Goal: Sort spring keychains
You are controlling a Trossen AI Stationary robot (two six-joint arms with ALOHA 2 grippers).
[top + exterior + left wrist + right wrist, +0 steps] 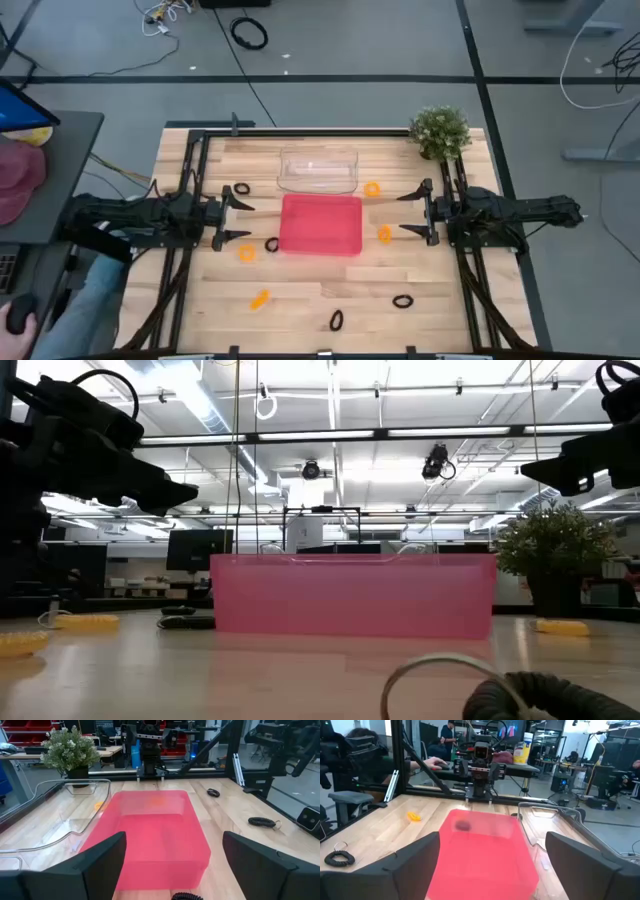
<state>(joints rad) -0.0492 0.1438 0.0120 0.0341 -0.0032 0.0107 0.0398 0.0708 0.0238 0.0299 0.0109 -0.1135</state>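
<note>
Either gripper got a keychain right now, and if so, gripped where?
Nothing is held. The left gripper and right gripper both hang open on either side of the pink tray, and the keychains, such as the orange one, lie loose on the table.

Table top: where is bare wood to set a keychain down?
Bare wood lies between the pink tray and the near-edge keychains, orange and black. Crowded: the left gripper, open, has keychains on three sides; the right gripper, open, has two orange ones on its tray side.
</note>
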